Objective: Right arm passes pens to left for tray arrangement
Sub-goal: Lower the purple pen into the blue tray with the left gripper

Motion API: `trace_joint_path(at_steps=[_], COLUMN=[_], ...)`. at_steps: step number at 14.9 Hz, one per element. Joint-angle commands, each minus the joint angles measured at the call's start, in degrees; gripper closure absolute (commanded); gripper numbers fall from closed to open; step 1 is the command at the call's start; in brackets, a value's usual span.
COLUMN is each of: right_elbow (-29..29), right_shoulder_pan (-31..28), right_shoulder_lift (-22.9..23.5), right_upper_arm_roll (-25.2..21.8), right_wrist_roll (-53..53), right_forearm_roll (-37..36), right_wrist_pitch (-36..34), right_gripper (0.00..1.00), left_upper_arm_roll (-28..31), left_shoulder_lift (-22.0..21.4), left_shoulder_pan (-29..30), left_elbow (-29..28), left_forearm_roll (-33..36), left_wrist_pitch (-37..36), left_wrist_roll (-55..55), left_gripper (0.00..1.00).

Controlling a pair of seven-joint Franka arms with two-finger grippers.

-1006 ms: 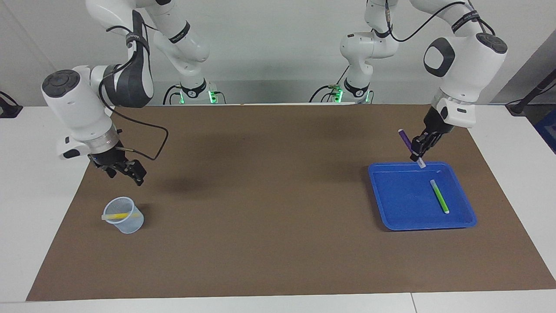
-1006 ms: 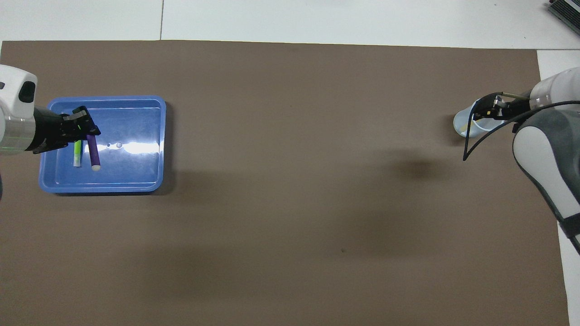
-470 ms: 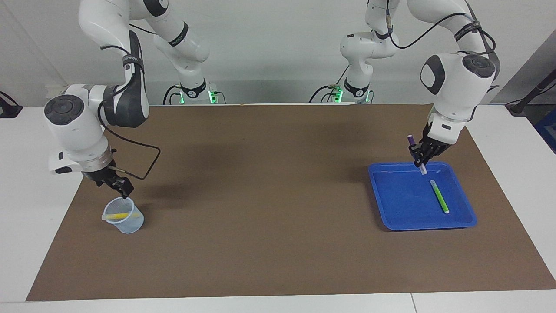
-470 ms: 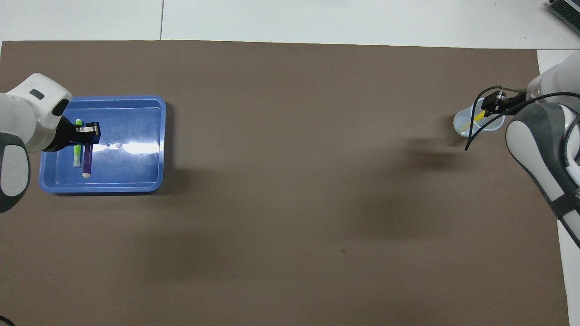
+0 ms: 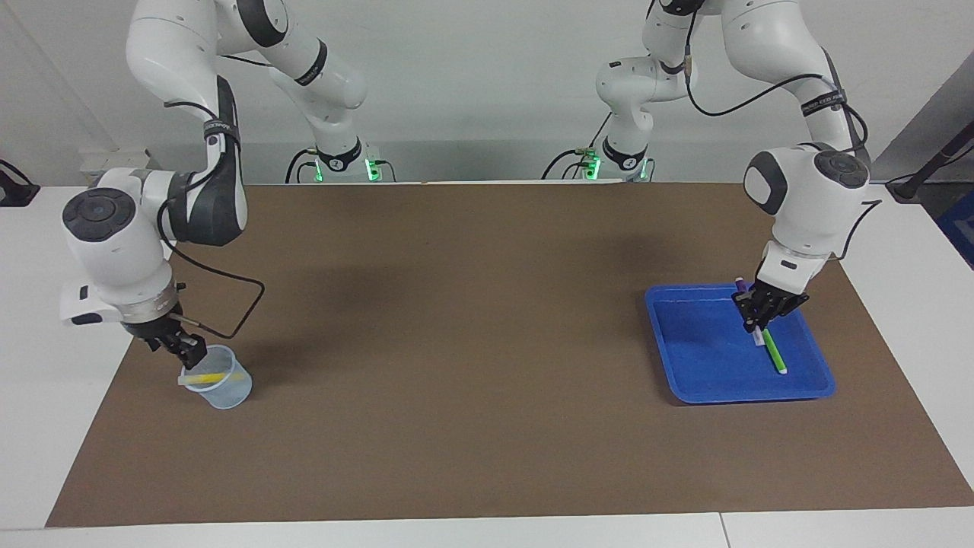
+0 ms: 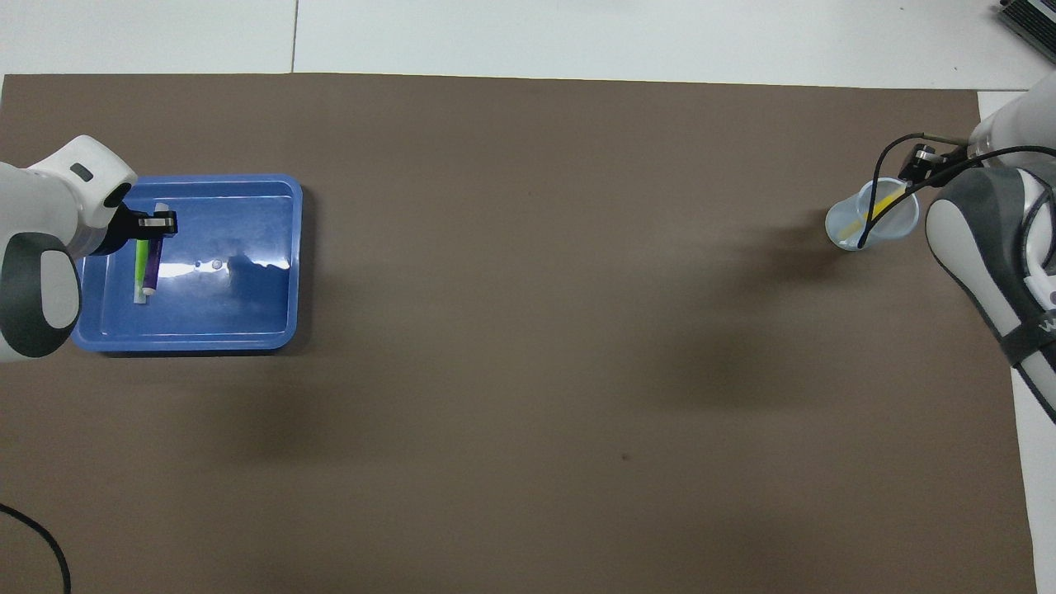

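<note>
The blue tray [image 5: 689,365] [image 6: 247,313] lies toward the left arm's end of the table. A green pen [image 5: 775,356] [image 6: 140,254] lies flat in it. My left gripper [image 5: 761,313] [image 6: 157,224] is low over the tray, shut on the purple pen [image 5: 739,285] [image 6: 153,268]. That pen is held nearly level, above and beside the green pen. At the right arm's end, a translucent cup [image 5: 222,390] [image 6: 848,227] holds the yellow pen [image 5: 205,377] [image 6: 884,202]. My right gripper [image 5: 185,354] [image 6: 918,157] is at the cup's rim, by the pen's pale end.
A brown mat [image 5: 456,342] covers most of the white table. A black cable [image 5: 243,304] loops from the right wrist, high above the mat, over the cup. Both arm bases stand at the robots' edge of the table.
The left gripper came down from above the tray's rim to low over the tray with the purple pen. The right gripper dropped from above the mat to the cup's rim.
</note>
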Motion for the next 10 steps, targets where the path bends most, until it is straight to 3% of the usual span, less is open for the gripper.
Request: trace_joint_path(at_steps=[1,4,10], right_elbow=[4.2,5.4,6.5], right_shoulder_pan=[0.2,0.5,1.6], right_shoulder_lift=[3.3,4.6,6.5], right_upper_arm_roll=[0.6,0.6,0.8], right_wrist_roll=[1.3,1.3,3.1], right_forearm_roll=[-2.0,-2.1,-2.0], right_wrist_pitch=[0.1,0.4,2.3], right_gripper=[0.39,0.41,0.46], left_upper_arm_roll=[-0.7,-0.7,-0.7], left_shoulder_lift=[2.8,6.6,9.5], left_shoulder_pan=[1.6,2.0,2.0], left_elbow=[0.1,0.7,1.8], left_forearm_roll=[0.4,0.3,-0.7], left_wrist_pitch=[6.4,9.9,9.7], left_wrist_roll=[0.7,0.4,0.8], left_gripper=[1.00,1.00,1.00])
